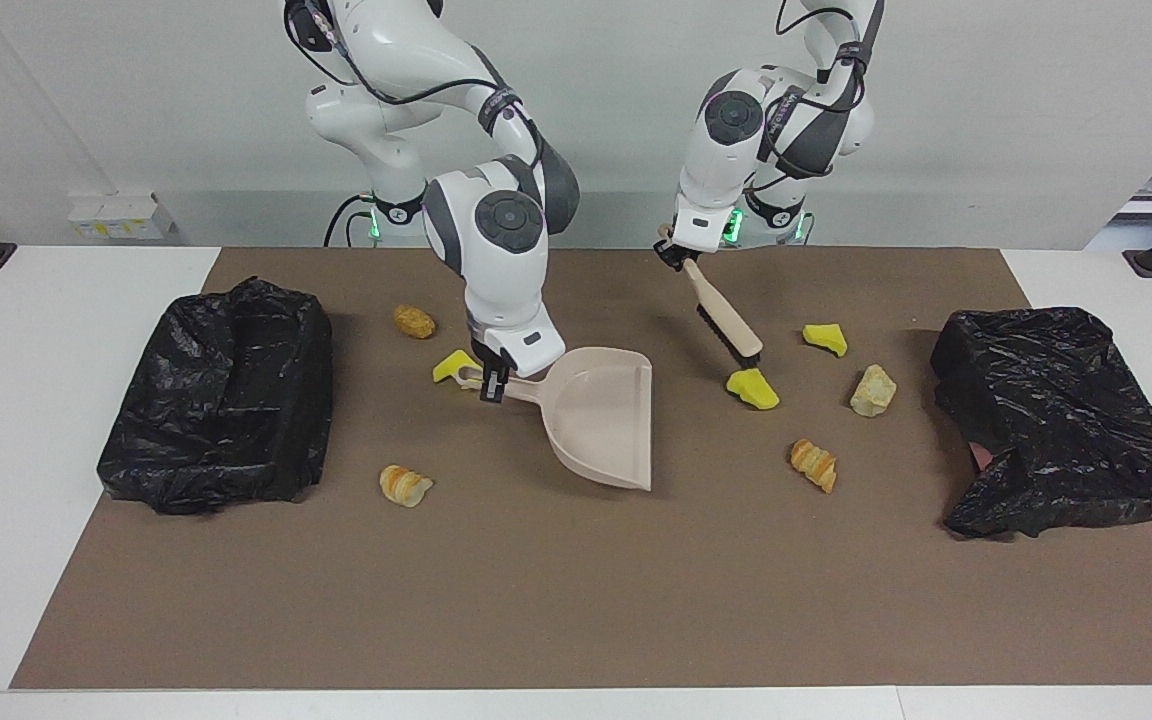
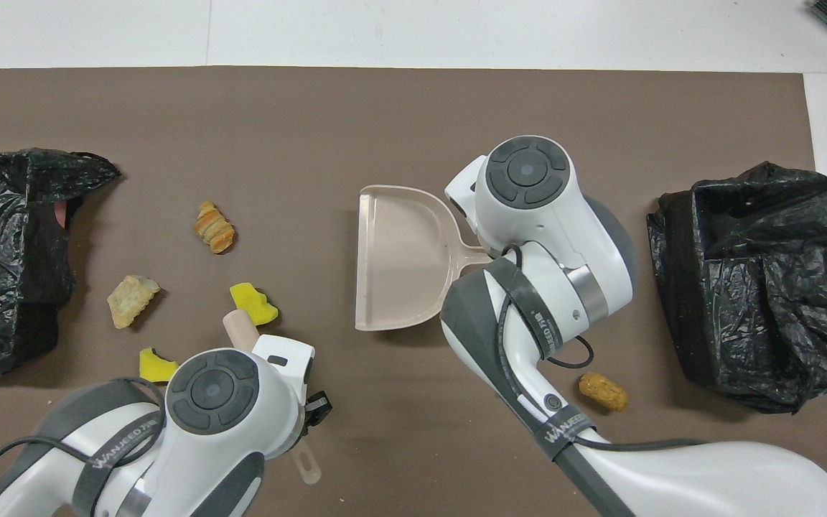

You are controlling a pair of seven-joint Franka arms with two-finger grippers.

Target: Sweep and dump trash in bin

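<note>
Both grippers busy: right gripper (image 1: 492,385) clamped on dustpan (image 1: 604,415) handle. Left gripper (image 1: 677,255) gripping brush (image 1: 726,318), bristles near yellow foam wedge (image 1: 752,389).

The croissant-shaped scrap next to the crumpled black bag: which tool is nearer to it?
Left. The left tool grips the brush, whose head is near the croissant-shaped scrap. The right tool holds the dustpan, toward the right arm's end.

A white tabletop (image 1: 56,300) carries a brown mat (image 1: 576,600). On the mat lie seven scraps of trash (image 1: 752,388), a dustpan (image 1: 601,415) mid-mat, and a black bag (image 1: 216,400) at each end.
</note>
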